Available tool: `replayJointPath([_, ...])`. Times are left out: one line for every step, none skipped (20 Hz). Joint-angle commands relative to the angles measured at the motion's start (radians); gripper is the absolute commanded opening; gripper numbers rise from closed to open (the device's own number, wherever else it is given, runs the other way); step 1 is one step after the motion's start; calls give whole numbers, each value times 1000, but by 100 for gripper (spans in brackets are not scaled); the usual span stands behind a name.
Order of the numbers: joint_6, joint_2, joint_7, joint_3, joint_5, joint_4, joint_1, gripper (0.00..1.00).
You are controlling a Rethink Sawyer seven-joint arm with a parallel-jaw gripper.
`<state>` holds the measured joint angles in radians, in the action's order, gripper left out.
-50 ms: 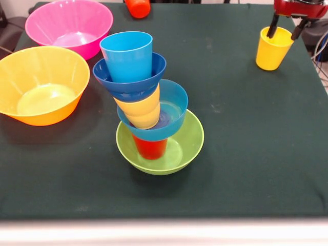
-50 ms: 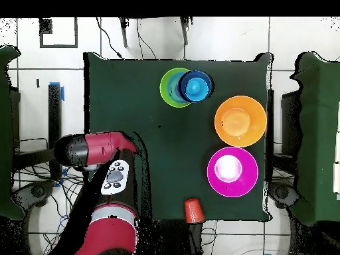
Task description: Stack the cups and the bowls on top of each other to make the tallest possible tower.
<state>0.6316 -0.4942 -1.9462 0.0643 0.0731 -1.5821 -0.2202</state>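
The tower (image 1: 154, 118) stands mid-table and leans. From the bottom up it is a green bowl (image 1: 179, 148), a red cup (image 1: 150, 147), a light blue bowl (image 1: 177, 105), a yellow cup (image 1: 141, 110), a dark blue bowl (image 1: 154, 72) and a light blue cup (image 1: 126, 54). From overhead the tower (image 2: 187, 86) shows as nested rings. My gripper (image 1: 285, 33) is open at the far right over a second yellow cup (image 1: 271, 51), with one finger dipping inside the rim and the other outside it. An orange cup (image 1: 138, 7) lies at the far edge.
A pink bowl (image 1: 69, 25) and a yellow-orange bowl (image 1: 41, 84) sit side by side at the left, close to the tower. Overhead, the arm (image 2: 99, 149) covers the yellow cup. The orange cup (image 2: 193, 210) lies near the table edge below the pink bowl (image 2: 249, 182).
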Motion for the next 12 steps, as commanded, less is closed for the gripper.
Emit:
replayJointPath([50, 75, -111, -56, -6, -12, 2, 100])
replayJointPath([37, 82, -113, -57, -7, -11, 2, 100])
replayJointPath([28, 92, -118, -55, -7, -5, -1, 100])
replayJointPath([23, 93, -121, -52, -9, -8, -4, 100])
replayJointPath([19, 95, -125, -49, -11, -11, -8, 100])
replayJointPath([16, 94, -127, -48, -11, -14, -9, 100])
replayJointPath([14, 93, -128, -47, -11, -18, -11, 100])
replayJointPath([14, 89, -125, -51, -9, -24, -5, 100])
replayJointPath([20, 82, -122, -56, -5, -29, -3, 100])
replayJointPath([28, 71, -119, -62, 0, -36, 1, 100])
replayJointPath([37, 61, -116, -67, 4, -43, 5, 100])
replayJointPath([37, 63, -110, -71, 5, -39, 11, 100])
